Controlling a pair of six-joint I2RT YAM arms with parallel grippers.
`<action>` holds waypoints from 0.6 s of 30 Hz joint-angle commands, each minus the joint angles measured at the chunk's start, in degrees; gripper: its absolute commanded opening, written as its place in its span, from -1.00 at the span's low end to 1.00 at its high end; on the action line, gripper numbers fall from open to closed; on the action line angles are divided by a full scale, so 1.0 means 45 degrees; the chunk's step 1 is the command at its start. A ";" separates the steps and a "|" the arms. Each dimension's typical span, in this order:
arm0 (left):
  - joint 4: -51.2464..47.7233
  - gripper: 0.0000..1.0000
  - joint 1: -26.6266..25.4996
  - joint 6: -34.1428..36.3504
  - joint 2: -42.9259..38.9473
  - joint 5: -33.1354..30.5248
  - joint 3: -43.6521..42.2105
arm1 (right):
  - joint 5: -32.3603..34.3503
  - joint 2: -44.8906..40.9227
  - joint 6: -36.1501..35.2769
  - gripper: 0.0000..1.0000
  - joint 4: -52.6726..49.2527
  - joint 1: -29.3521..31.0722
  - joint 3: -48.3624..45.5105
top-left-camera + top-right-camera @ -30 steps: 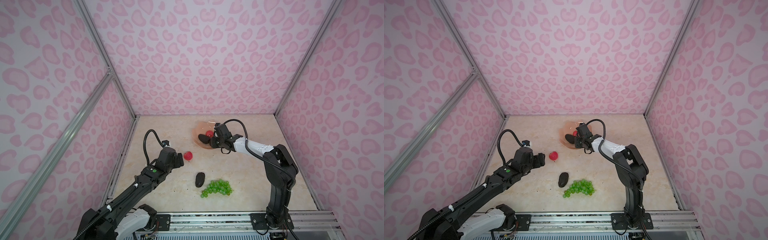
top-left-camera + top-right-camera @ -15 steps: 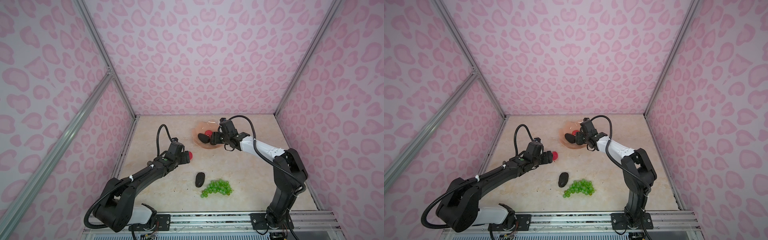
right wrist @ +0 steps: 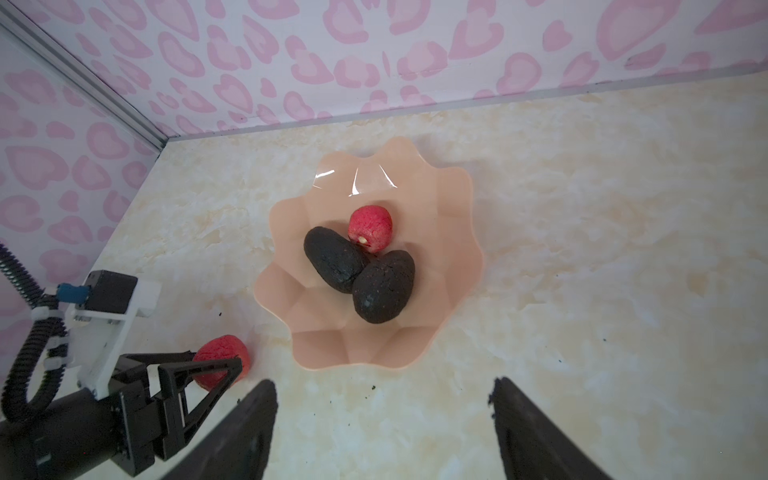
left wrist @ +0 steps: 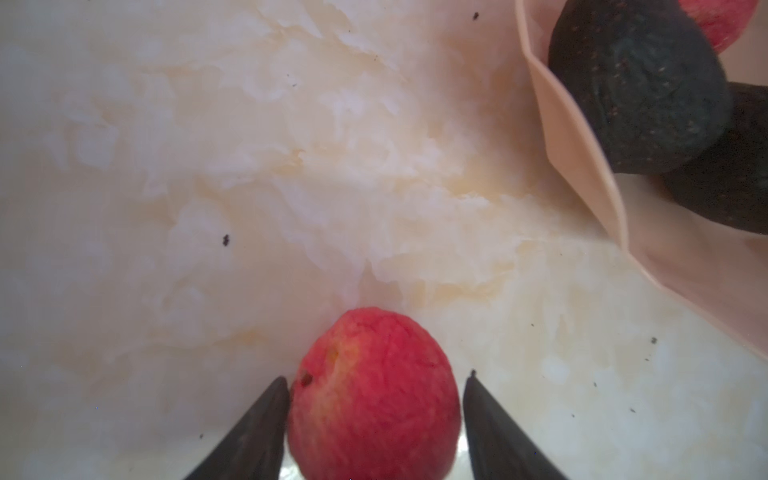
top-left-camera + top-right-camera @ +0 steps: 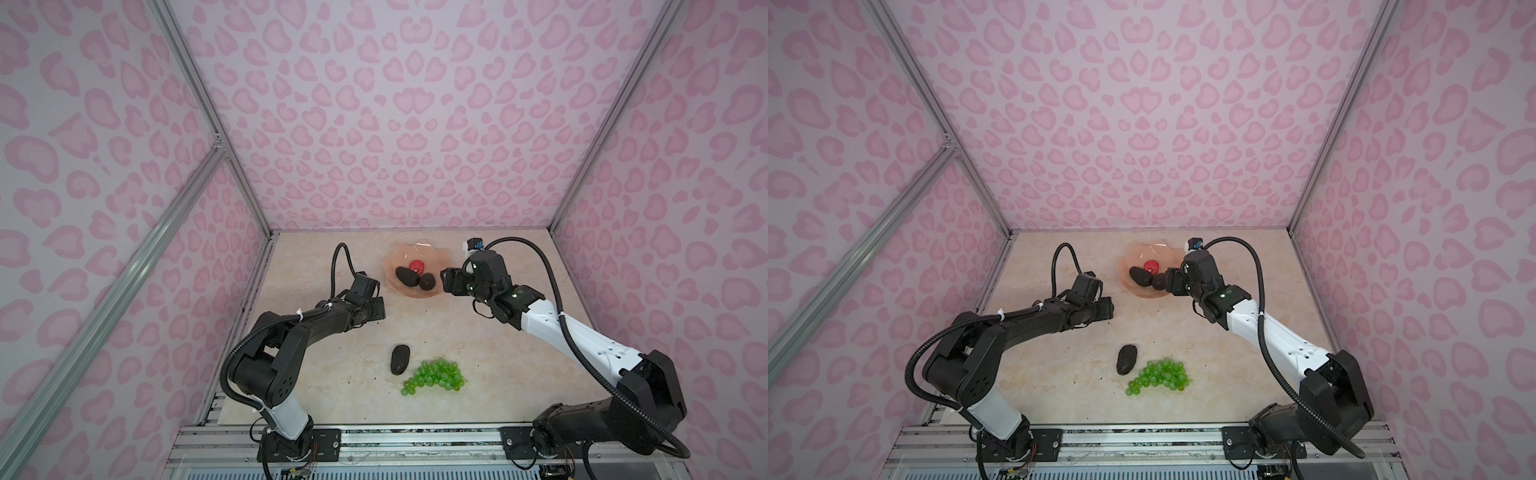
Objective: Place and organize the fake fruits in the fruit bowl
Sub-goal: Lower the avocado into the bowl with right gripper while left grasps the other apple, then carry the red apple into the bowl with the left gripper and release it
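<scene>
The peach fruit bowl holds two dark avocados and a round red fruit. My left gripper is low on the table, left of the bowl, closing on a second round red fruit; that fruit is hidden in both top views. My right gripper stands open and empty at the bowl's right side. A third avocado and green grapes lie nearer the front.
Pink patterned walls with metal frame posts close in the marble floor on three sides. A metal rail carrying both arm bases runs along the front edge. Small dark specks dot the floor.
My left gripper reached forward to the round red fruit and began to close on it. My right gripper opened, left an avocado in the bowl and drew back to the right.
</scene>
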 commanded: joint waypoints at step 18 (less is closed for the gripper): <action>-0.1239 -0.20 -0.0039 0.2260 -0.0324 0.0954 0.4245 | 0.0053 -0.1741 0.0753 0.61 -0.0582 -0.0337 -0.2213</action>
